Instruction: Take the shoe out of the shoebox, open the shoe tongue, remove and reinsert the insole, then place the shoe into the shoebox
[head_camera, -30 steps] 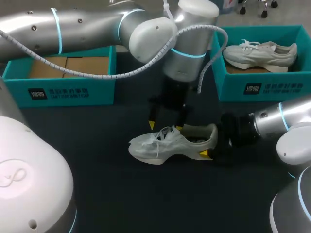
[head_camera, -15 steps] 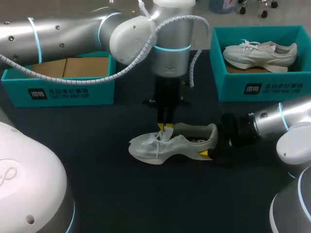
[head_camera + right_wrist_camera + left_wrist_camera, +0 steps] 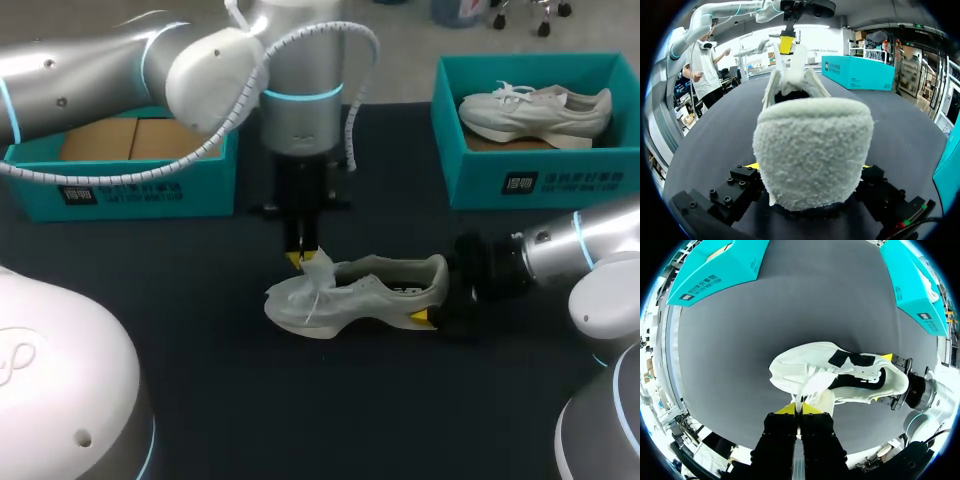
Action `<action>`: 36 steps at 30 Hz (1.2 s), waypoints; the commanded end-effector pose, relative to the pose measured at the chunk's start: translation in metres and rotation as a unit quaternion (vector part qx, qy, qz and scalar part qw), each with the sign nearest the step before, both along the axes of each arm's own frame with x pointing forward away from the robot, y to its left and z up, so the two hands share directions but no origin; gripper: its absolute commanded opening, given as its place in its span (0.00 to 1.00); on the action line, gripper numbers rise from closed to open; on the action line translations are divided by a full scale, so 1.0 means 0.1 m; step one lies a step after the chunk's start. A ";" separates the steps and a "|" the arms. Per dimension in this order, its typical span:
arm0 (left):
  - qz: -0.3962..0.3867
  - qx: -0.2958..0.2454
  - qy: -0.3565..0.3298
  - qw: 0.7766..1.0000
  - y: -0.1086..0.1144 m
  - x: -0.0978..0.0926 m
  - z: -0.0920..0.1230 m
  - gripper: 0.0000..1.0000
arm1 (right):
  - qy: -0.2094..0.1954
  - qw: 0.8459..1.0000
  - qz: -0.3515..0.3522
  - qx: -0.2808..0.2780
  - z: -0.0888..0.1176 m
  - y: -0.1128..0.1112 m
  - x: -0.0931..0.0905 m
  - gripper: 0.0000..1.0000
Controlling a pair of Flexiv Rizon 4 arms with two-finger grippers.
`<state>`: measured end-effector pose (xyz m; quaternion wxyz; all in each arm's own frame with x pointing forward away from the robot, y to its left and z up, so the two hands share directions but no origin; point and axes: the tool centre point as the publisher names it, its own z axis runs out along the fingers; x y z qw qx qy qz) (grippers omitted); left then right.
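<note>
A white shoe point(image 3: 350, 295) stands on its sole on the dark table, toe to the left. My left gripper point(image 3: 298, 258) comes straight down over its laced front and is shut on the shoe tongue point(image 3: 318, 266), which is drawn up out of the shoe. In the left wrist view the yellow tips point(image 3: 799, 409) pinch white fabric just above the shoe point(image 3: 840, 372). My right gripper point(image 3: 435, 292) holds the heel from the right, one finger on each side. The fuzzy heel point(image 3: 812, 150) fills the space between its fingers point(image 3: 752, 165).
A teal shoebox point(image 3: 520, 180) at the back right holds a second white shoe point(image 3: 535, 110). Another teal box point(image 3: 130, 185) with a cardboard bottom stands at the back left. Bare dark table lies in front of the shoe.
My left gripper shut on the tongue over the shoe's opening and then moved left, pulling the tongue up and toward the toe. The right arm and the shoe stayed put.
</note>
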<state>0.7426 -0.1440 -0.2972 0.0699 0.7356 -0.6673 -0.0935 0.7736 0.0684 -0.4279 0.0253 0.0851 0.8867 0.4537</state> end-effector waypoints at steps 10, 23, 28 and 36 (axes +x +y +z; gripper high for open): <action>0.032 -0.011 0.029 0.999 0.21 -0.03 -0.44 0.00 | 0.001 1.000 0.000 -0.001 -0.07 0.02 0.00 0.00; 0.049 0.020 0.061 0.997 0.28 -0.03 -0.71 1.00 | 0.001 1.000 0.000 -0.001 -0.07 0.02 0.00 0.00; 0.052 0.013 0.056 0.997 0.28 -0.03 -0.62 1.00 | 0.001 1.000 0.000 -0.001 -0.07 0.02 0.00 0.00; 0.008 -0.055 -0.004 0.998 0.12 0.11 -0.17 1.00 | 0.001 1.000 0.000 -0.001 -0.07 0.02 0.00 0.00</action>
